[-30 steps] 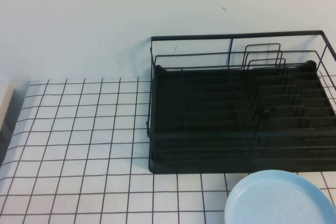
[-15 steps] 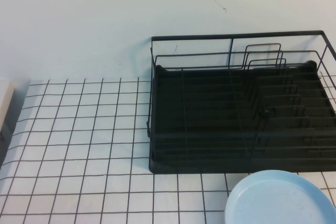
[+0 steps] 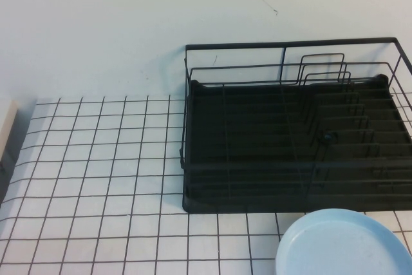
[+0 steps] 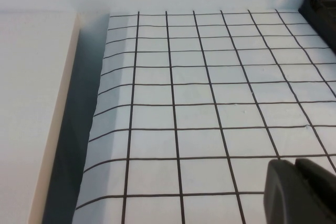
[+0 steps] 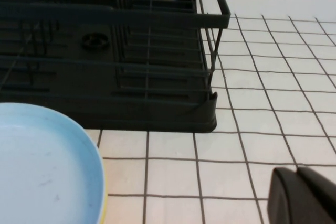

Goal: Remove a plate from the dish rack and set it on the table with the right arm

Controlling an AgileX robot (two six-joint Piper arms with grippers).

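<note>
The scene is seen from a raised camera angled down at the table (image 3: 96, 178) and dish rack (image 3: 290, 152). Low, close wrist views are given: bare grid on the left, rack front and plate (image 5: 42, 166) on the right, both shared with the high view
</note>
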